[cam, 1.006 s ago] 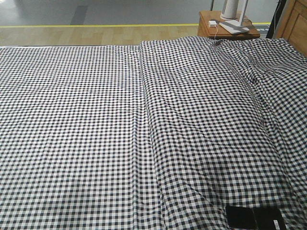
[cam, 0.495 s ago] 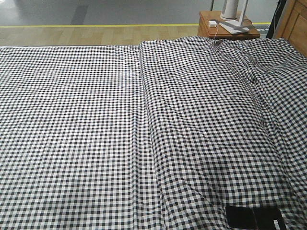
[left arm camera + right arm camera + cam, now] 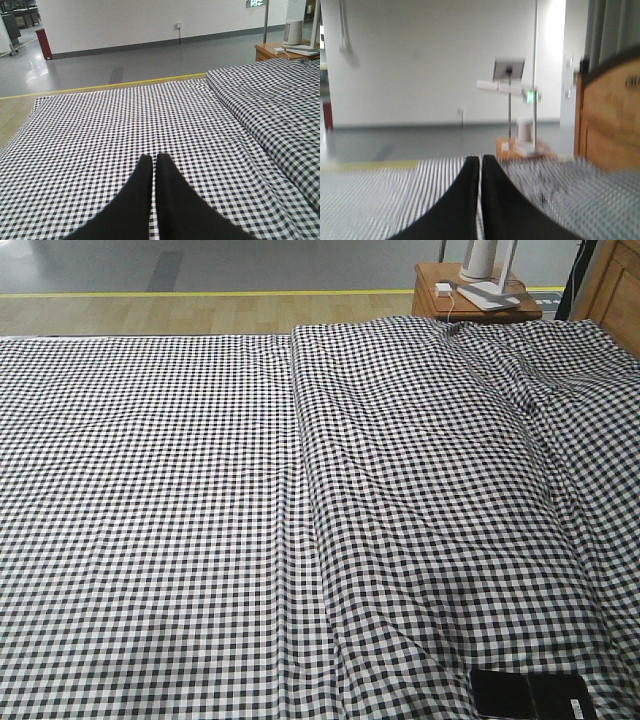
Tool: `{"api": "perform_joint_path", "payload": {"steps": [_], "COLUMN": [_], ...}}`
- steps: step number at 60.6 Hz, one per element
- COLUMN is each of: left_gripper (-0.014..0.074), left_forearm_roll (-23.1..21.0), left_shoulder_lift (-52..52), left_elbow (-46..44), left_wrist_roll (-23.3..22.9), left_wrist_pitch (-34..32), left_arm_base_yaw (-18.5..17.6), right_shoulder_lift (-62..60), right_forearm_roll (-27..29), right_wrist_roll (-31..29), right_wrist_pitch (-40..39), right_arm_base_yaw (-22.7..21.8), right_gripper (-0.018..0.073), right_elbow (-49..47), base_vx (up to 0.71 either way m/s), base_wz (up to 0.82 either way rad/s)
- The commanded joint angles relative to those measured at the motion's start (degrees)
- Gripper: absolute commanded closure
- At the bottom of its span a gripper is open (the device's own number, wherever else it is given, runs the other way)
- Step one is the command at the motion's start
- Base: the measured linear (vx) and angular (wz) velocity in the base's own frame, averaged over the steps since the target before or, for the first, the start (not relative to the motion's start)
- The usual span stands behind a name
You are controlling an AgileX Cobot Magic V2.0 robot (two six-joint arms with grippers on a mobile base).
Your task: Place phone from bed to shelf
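The phone (image 3: 530, 695), a glossy black slab with a small white sticker near its right end, lies flat on the bed (image 3: 250, 520) at the bottom right of the front view. The bed is covered in black-and-white gingham cloth. Neither gripper shows in the front view. In the left wrist view my left gripper (image 3: 154, 159) hangs shut over the gingham, with nothing between its fingers. My right gripper (image 3: 481, 160) is also shut and empty, above the bed (image 3: 380, 200), in a blurred right wrist view. The shelf is out of view.
A small brown side table (image 3: 475, 295) with a white device and a cable stands past the bed's far right corner. A wooden headboard (image 3: 610, 115) rises on the right. A raised fold (image 3: 300, 440) runs down the bedcover. Grey floor with a yellow line (image 3: 150, 80) lies beyond.
The front view is unchanged; the phone has stayed where it was.
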Motion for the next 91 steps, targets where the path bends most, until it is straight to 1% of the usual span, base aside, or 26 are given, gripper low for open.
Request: {"api": "perform_joint_path", "payload": {"steps": [1, 10, 19, 31, 41, 45, 49, 56, 63, 69, 74, 78, 85, 91], "left_gripper": [0.0595, 0.0595, 0.0595, 0.0595, 0.0595, 0.0595, 0.0595, 0.0595, 0.0595, 0.0595, 0.0595, 0.0595, 0.0595, 0.0595], "left_forearm_roll": [-0.5, -0.5, -0.5, -0.5, -0.5, -0.5, -0.5, -0.5, -0.5, -0.5, -0.5, -0.5, -0.5, -0.5], "left_shoulder_lift": [-0.8, -0.8, -0.8, -0.8, -0.8, -0.8, -0.8, -0.8, -0.8, -0.8, -0.8, -0.8, -0.8, -0.8], "left_elbow": [-1.2, -1.2, -1.2, -1.2, -1.2, -1.2, -1.2, -1.2, -1.2, -1.2, -1.2, -1.2, -1.2, -1.2], "left_wrist_roll": [-0.3, -0.3, -0.3, -0.3, -0.3, -0.3, -0.3, -0.3, -0.3, -0.3, -0.3, -0.3, -0.3, -0.3], "left_wrist_pitch": [-4.1, -4.1, -4.1, -4.1, -4.1, -4.1, -4.1, -4.1, -4.1, -4.1, -4.1, -4.1, -4.1, -4.1], "left_arm_base_yaw": [-0.2, -0.2, -0.2, -0.2, -0.2, -0.2, -0.2, -0.2, -0.2, -0.2, -0.2, -0.2, -0.2, -0.2], "right_shoulder_lift": [-0.7, -0.7, 1.8, 10.5, 20.1, 24.8, 28.9, 35.8, 42.3, 47.3, 50.1, 51.5, 52.0, 52.0], "right_forearm_roll": [-0.3, -0.3, -0.3, -0.3, -0.3, -0.3, -0.3, -0.3, -0.3, -0.3, -0.3, -0.1, -0.1, -0.1], "right_wrist_roll": [0.0, 0.0, -0.2, -0.3, -0.3, -0.3, -0.3, -0.3, -1.0, -1.5, -1.5, -1.3, -1.3, -1.3], "right_wrist_pitch": [-10.3, -8.6, -1.9, 3.6, 13.3, 16.8, 18.4, 19.3, 20.3, 21.3, 22.4, 23.2, 24.1, 23.4], "right_arm_base_yaw": [-0.4, -0.4, -0.4, -0.4, -0.4, -0.4, -0.4, -0.4, -0.4, -0.4, -0.4, -0.4, -0.4, -0.4], "right_gripper": [0.0566, 0.0566, 0.0564, 0.0564, 0.0564, 0.0564, 0.0561, 0.0552, 0.0515, 0.0452, 0.0363, 0.0261, 0.005, -0.0087], "right_elbow": [-1.3, -8.2, -18.4, -30.9, -39.3, -41.1, -41.9, -41.9, -41.9, -41.9, -41.9, -41.9, -41.9, -41.9], "base_vx": [0.0, 0.0, 0.0, 0.0, 0.0, 0.0, 0.0, 0.0, 0.0, 0.0, 0.0, 0.0, 0.0, 0.0], "base_wz": [0.0, 0.0, 0.0, 0.0, 0.0, 0.0, 0.0, 0.0, 0.0, 0.0, 0.0, 0.0, 0.0, 0.0]}}
